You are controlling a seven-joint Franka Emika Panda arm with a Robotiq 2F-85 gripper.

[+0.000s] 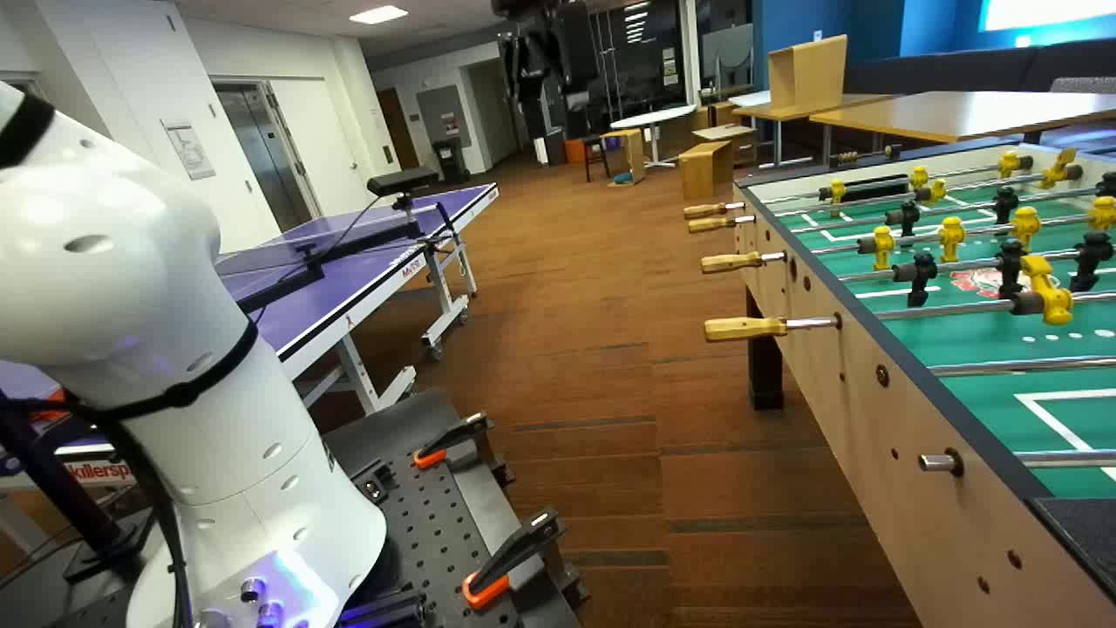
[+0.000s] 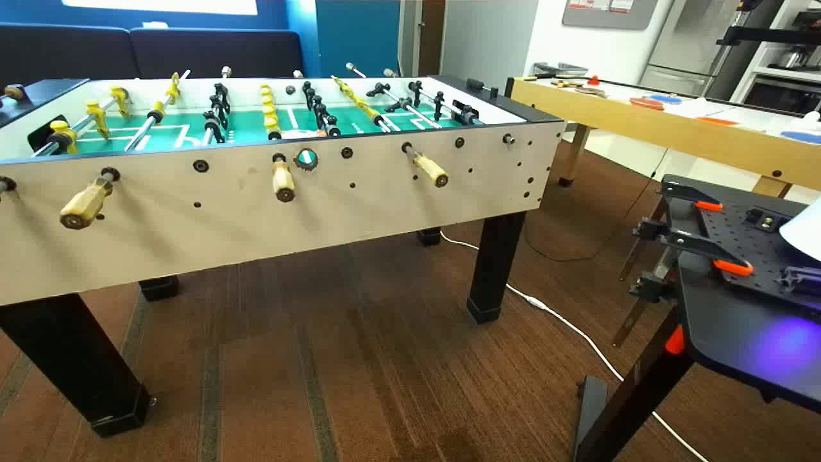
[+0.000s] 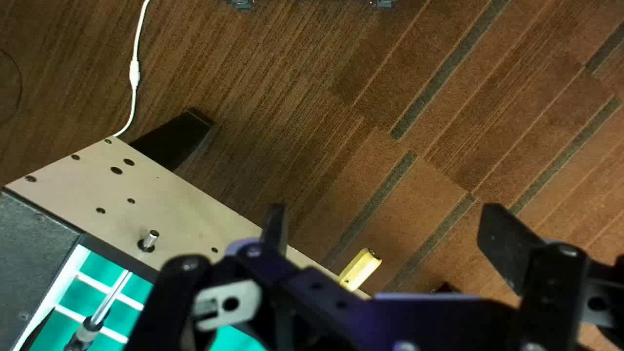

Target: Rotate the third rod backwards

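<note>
The third rod ends in a tan wooden handle (image 1: 745,329), the largest-looking handle in this exterior view. The same handle (image 2: 428,169) shows in an exterior view, sticking out of the table's side panel. In the wrist view the handle (image 3: 360,269) lies well below, between the two fingers in the picture; its rod is hidden behind the gripper body. My gripper (image 3: 385,209) is open and empty, fingers wide apart. The gripper (image 1: 549,92) also shows at the top of an exterior view, in the air and apart from the handle. Yellow players (image 1: 1046,288) sit on this rod.
The foosball table's side panel (image 2: 359,199) carries smaller-looking handles (image 1: 732,262) farther along and a bare metal rod end (image 1: 942,462) nearer. The black robot stand (image 1: 418,523) bears orange-tipped clamps (image 1: 514,558). A purple ping-pong table (image 1: 366,270) stands across the floor. A white cable (image 3: 135,73) lies on the floor.
</note>
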